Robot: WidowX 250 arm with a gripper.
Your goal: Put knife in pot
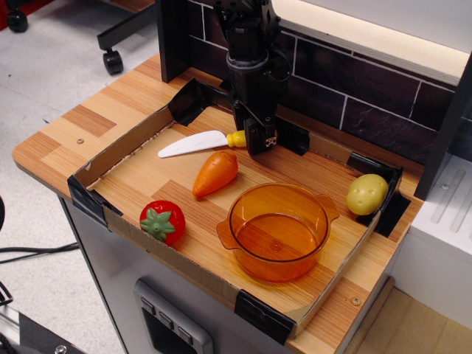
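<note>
The knife (pixel 193 144) has a white curved blade and a stubby yellow handle. It lies slanted at the back of the cardboard tray, with the blade pointing left. My black gripper (pixel 258 141) comes down from above at the handle end and its fingers are closed on the yellow handle. The translucent orange pot (pixel 280 269) stands empty in the front right part of the tray, in front of and to the right of the gripper.
An orange carrot (pixel 216 172) lies between the knife and the pot. A red strawberry (pixel 163 221) sits at the front left and a yellow potato (pixel 367 193) at the right. Low cardboard walls (pixel 118 147) ring the tray. A dark brick wall stands behind.
</note>
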